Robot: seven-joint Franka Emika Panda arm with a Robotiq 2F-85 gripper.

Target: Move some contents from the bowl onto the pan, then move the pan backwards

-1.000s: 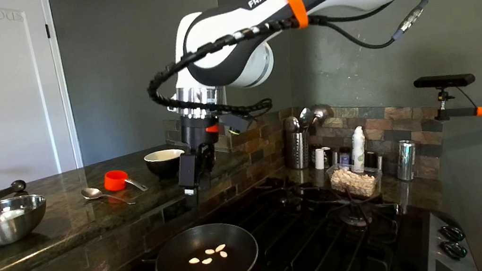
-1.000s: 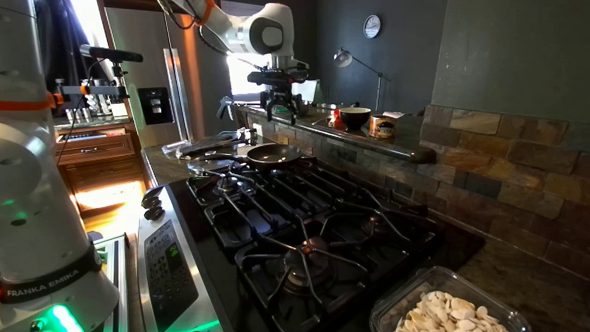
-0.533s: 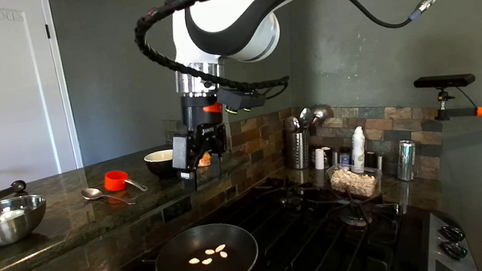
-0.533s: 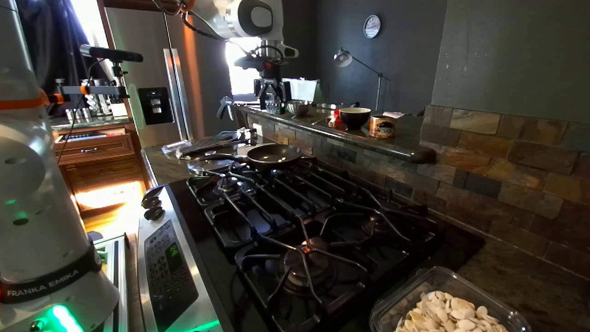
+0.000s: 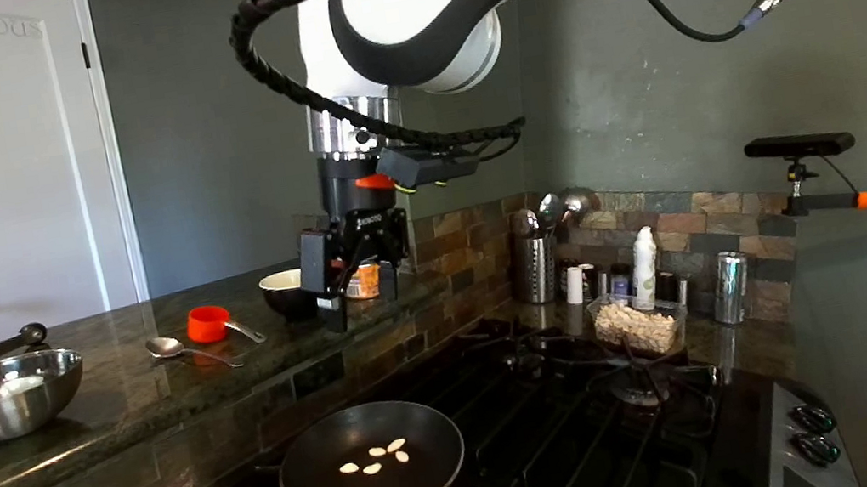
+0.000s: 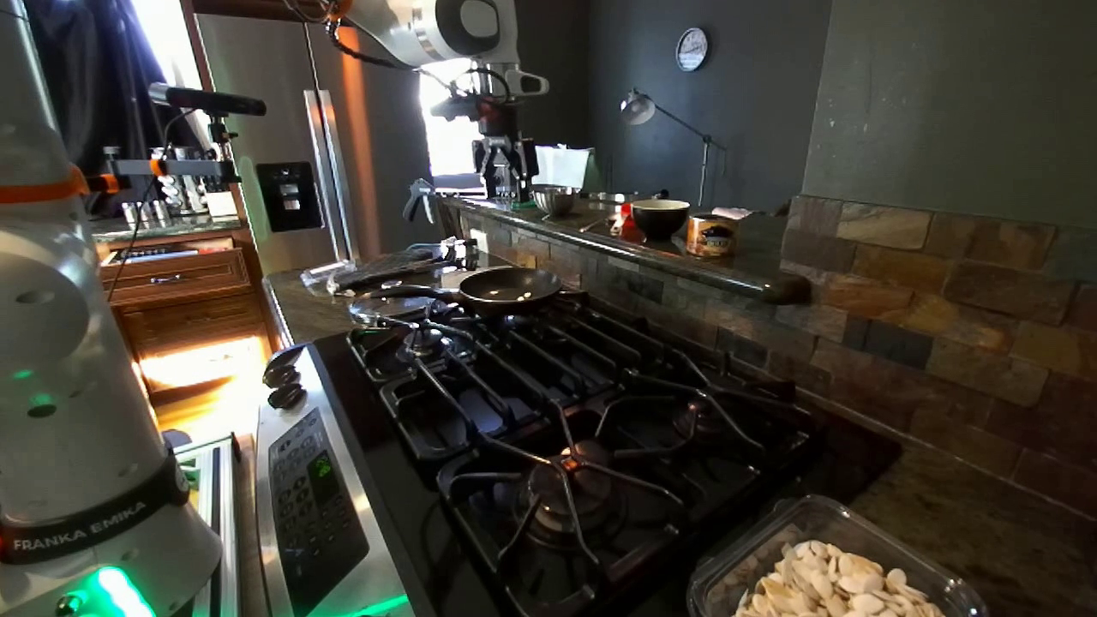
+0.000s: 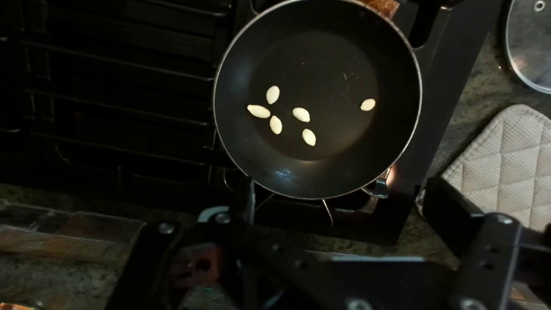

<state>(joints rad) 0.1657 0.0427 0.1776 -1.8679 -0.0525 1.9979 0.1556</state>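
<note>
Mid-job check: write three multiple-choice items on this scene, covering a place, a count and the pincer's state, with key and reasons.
1. Where does the pan sit?
A. On the raised counter
B. On the stove
C. On the floor

2. How many pale pieces lie in the pan?
A. Two
B. Ten
C. Six

3. How is the pincer?
A. Open
B. Fully shut
C. Clamped on the pan's rim

1 B: both exterior views show it resting there.
2 C: the wrist view shows five grouped and one apart.
3 A: its fingers stand apart in the wrist view, holding nothing.
</note>
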